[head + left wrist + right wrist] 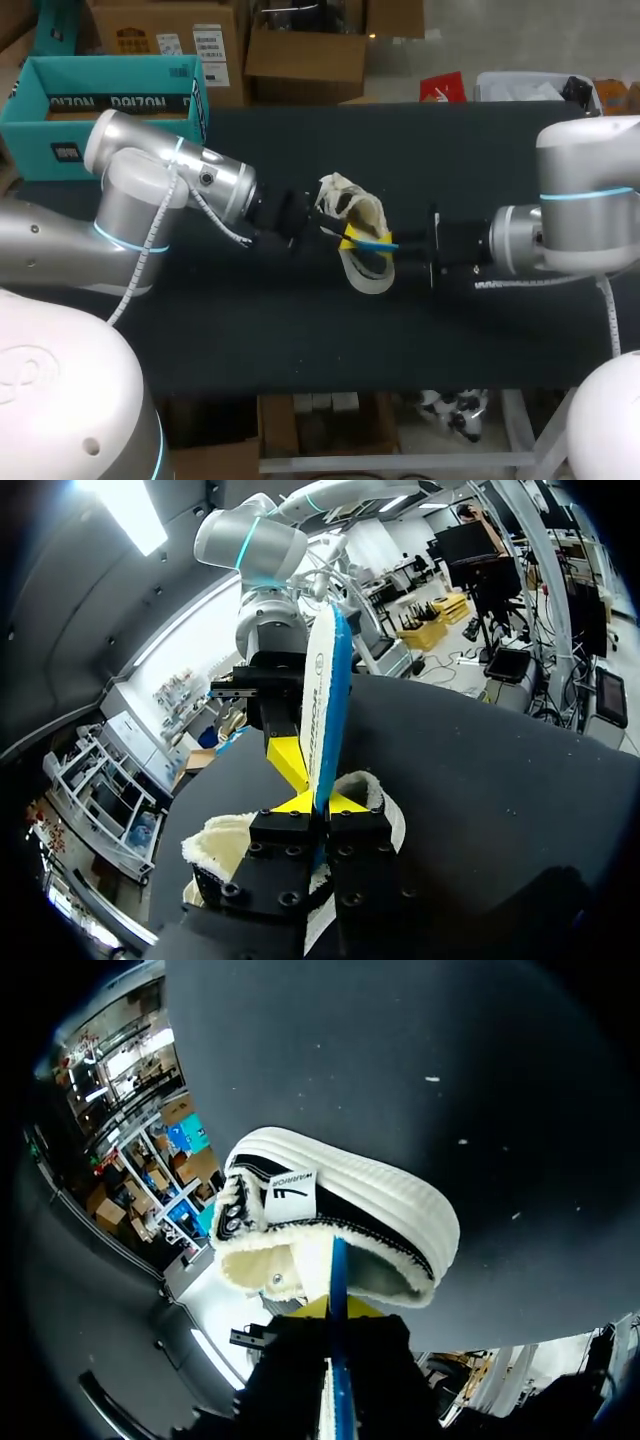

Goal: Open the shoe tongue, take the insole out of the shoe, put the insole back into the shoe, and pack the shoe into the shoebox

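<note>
Our left gripper and right gripper, 2 narrow pinches, clamp the blue-edged insole on edge from opposite ends, over the fleece-lined shoe at the middle of the black table.

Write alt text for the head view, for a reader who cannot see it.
A blue-edged insole stands on edge at the opening of a cream shoe mid-table, gripped by the left gripper from one side and the right gripper from the other. A teal shoebox sits at the black table's far left corner.
</note>
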Robot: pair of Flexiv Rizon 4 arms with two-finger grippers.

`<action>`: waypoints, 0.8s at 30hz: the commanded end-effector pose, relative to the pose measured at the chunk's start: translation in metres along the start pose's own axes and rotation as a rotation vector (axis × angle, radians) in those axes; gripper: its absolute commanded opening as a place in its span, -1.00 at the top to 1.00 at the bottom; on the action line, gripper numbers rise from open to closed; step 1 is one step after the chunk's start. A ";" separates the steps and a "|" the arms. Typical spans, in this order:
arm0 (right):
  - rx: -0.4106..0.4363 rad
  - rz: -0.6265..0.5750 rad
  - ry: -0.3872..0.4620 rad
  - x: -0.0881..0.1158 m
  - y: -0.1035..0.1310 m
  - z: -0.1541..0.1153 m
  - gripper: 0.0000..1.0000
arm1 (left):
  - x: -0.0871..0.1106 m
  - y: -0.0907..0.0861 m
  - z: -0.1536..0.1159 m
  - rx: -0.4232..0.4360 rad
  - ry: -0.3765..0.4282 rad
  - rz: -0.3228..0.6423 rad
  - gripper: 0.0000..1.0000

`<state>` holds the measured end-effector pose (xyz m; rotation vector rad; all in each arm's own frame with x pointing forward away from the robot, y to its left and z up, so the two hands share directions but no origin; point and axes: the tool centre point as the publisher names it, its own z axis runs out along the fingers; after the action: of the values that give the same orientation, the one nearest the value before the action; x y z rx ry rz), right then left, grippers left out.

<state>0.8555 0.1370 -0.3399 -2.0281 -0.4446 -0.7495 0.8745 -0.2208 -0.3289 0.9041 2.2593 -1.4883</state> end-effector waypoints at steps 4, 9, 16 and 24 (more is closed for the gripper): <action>-0.010 0.006 0.013 0.005 0.015 0.014 1.00 | -0.015 0.015 0.012 0.003 0.004 -0.022 1.00; -0.037 0.009 0.015 0.010 0.022 0.017 1.00 | -0.021 0.025 0.012 -0.001 -0.003 -0.042 1.00; -0.066 0.018 0.013 0.016 0.033 0.020 1.00 | -0.025 0.038 0.015 -0.006 -0.002 -0.070 1.00; -0.085 -0.018 0.031 0.010 0.017 0.009 1.00 | -0.018 0.022 0.011 0.004 0.011 -0.032 1.00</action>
<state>0.8848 0.1334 -0.3549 -2.0817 -0.4272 -0.7973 0.9048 -0.2267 -0.3399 0.8838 2.2937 -1.5117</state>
